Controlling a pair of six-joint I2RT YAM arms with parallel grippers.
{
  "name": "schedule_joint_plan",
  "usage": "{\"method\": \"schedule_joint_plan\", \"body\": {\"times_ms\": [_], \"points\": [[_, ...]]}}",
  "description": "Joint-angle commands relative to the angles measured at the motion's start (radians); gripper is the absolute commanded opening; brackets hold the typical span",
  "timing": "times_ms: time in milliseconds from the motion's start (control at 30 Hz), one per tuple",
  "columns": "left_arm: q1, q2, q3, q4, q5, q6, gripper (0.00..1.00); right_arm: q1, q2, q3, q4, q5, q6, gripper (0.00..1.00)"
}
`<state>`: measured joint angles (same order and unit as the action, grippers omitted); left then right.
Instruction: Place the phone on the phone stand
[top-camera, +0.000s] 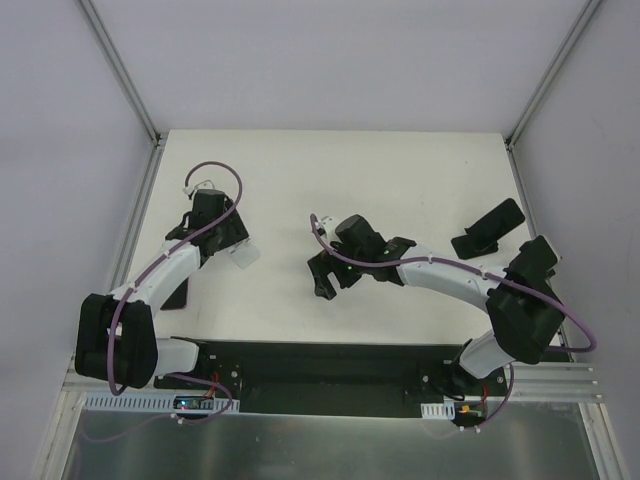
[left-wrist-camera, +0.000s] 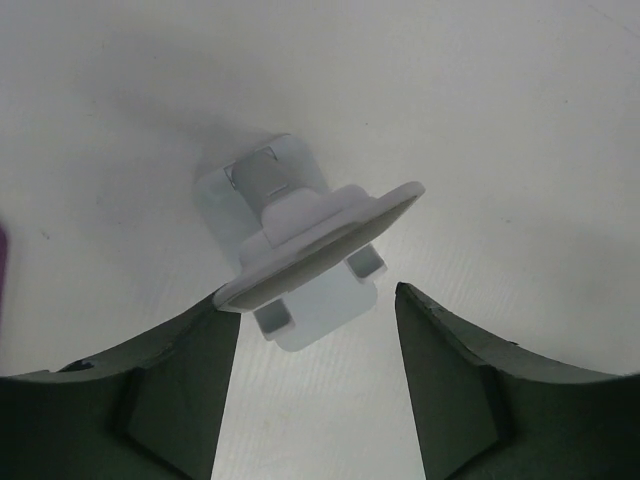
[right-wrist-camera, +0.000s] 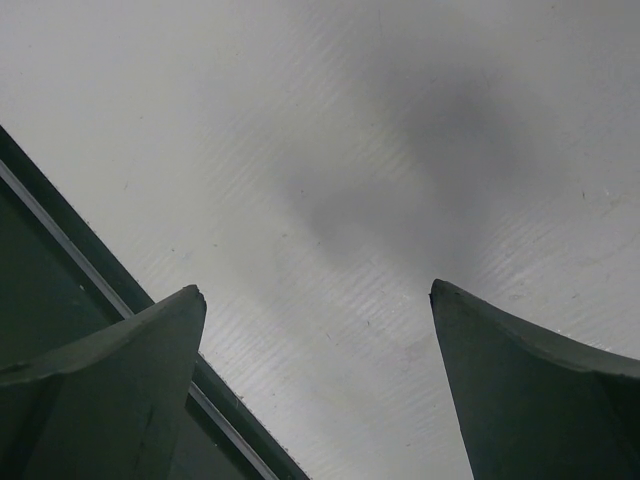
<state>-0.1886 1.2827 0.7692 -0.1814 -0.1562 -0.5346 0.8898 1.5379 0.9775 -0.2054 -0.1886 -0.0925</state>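
Note:
The black phone stand (top-camera: 489, 230), a tilted plate on a short foot, stands at the far right of the white table, away from both grippers. A flat black phone (top-camera: 176, 292) lies at the left, partly hidden under my left arm. My left gripper (top-camera: 234, 246) is open and empty; in the left wrist view (left-wrist-camera: 312, 300) its fingertips flank the near end of a small white plastic stand-like piece (left-wrist-camera: 300, 235). My right gripper (top-camera: 328, 279) is open and empty over bare table at the centre, as the right wrist view (right-wrist-camera: 316, 290) shows.
The white piece (top-camera: 245, 257) sits just right of my left gripper. A black strip (top-camera: 320, 365) runs along the table's near edge and shows at the lower left of the right wrist view (right-wrist-camera: 40, 300). Walls with metal rails (top-camera: 130, 215) enclose the table.

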Motion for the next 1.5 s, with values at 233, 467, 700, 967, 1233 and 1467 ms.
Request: {"method": "schedule_joint_plan", "body": {"times_ms": [233,467,700,967,1233,1467], "points": [[-0.040,0.032,-0.054,0.223,0.196,0.048,0.23,0.003,-0.059,-0.036,0.035,0.028,-0.003,0.96],[-0.094,0.047,-0.076,0.246,0.182,0.051,0.00,0.003,-0.067,-0.049,0.032,0.041,0.000,0.97],[-0.313,0.018,-0.102,0.316,0.213,0.082,0.00,0.005,-0.087,-0.086,0.037,0.100,0.017,0.97],[-0.385,-0.092,-0.254,0.390,0.465,-0.062,0.85,0.005,-0.170,-0.141,0.046,0.161,-0.024,0.96],[-0.382,-0.560,-0.144,0.016,0.204,-0.044,0.99,0.008,-0.141,-0.030,0.073,0.029,-0.101,0.97],[-0.380,-0.860,-0.059,-0.145,-0.195,0.030,0.99,0.008,0.068,0.165,0.161,-0.011,-0.157,0.96]]}}
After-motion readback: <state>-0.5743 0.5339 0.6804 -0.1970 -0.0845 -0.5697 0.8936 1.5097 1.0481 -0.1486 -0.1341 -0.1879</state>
